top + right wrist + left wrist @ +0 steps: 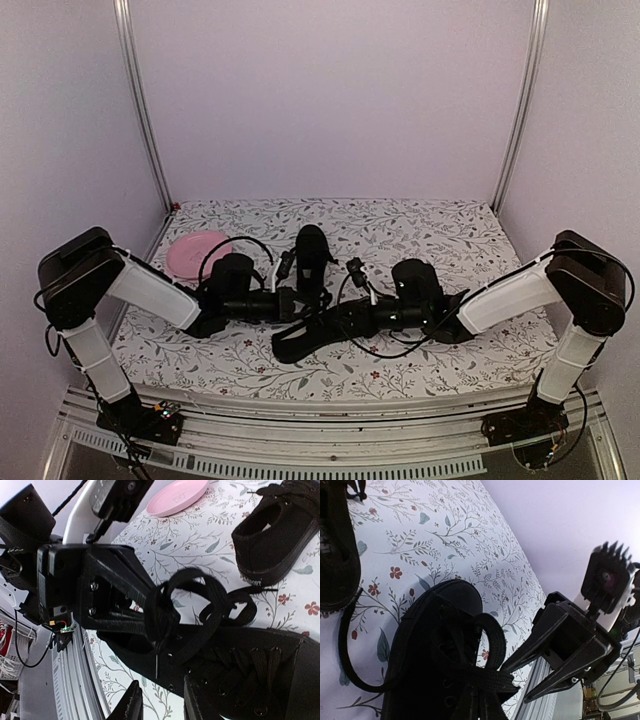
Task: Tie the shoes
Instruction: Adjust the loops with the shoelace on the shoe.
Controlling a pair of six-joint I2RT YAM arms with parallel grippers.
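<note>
Two black shoes lie on the floral cloth. The far shoe (312, 250) stands beyond the grippers; it also shows in the right wrist view (275, 530) and the left wrist view (335, 555). The near shoe (305, 338) lies diagonally under both grippers, with its laces partly looped (200, 600). My left gripper (157, 612) is shut on a bunch of this shoe's lace at the knot. My right gripper (162, 682) is open, with its jaws apart just beside the shoe's eyelets. It also shows open in the left wrist view (515, 685), with its tips at the lace loop (497, 635).
A pink plate (193, 252) lies at the back left, behind the left arm, and also shows in the right wrist view (177, 497). The metal frame rail (300, 415) runs along the table's near edge. White walls close in the sides and back.
</note>
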